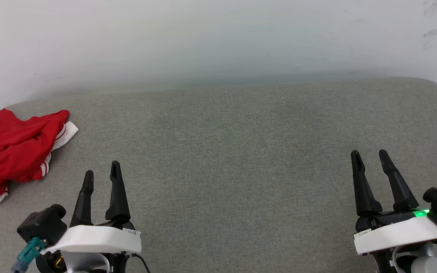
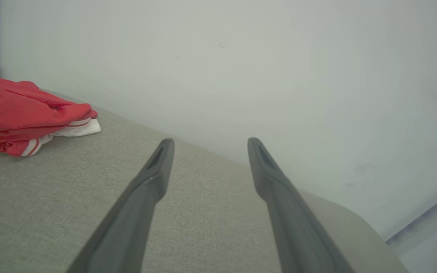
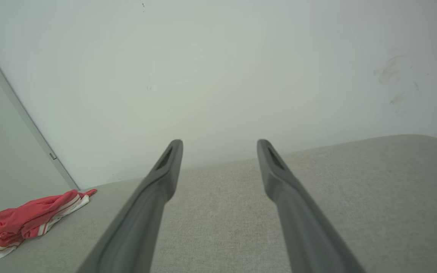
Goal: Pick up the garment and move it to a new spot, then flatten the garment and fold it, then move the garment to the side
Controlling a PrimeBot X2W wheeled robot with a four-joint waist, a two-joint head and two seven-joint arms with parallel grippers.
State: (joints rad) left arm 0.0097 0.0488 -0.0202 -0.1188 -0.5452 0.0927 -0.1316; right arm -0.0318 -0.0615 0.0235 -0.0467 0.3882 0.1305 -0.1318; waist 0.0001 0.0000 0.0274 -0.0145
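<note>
A: Where's the red jersey T-shirt (image 1: 17, 148) with white striped sleeves?
B: Bunched at the grey fabric-covered surface's (image 1: 241, 151) far-left edge. The left hand (image 1: 102, 170) and right hand (image 1: 369, 154) are spread wide, empty.
A: Risk?
B: A shallow pinch might drag it overboard.

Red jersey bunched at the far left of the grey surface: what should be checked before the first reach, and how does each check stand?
1. Target found: red jersey lies on the grey fabric surface, far left: ok.
2. The left gripper has its jaws apart and empty: ok.
3. The right gripper has its jaws apart and empty: ok.
4. Bare fabric between left gripper and jersey: ok.
5. Jersey flat enough to fold: not ok, crumpled.
6. Which side faces up: cannot tell.
</note>
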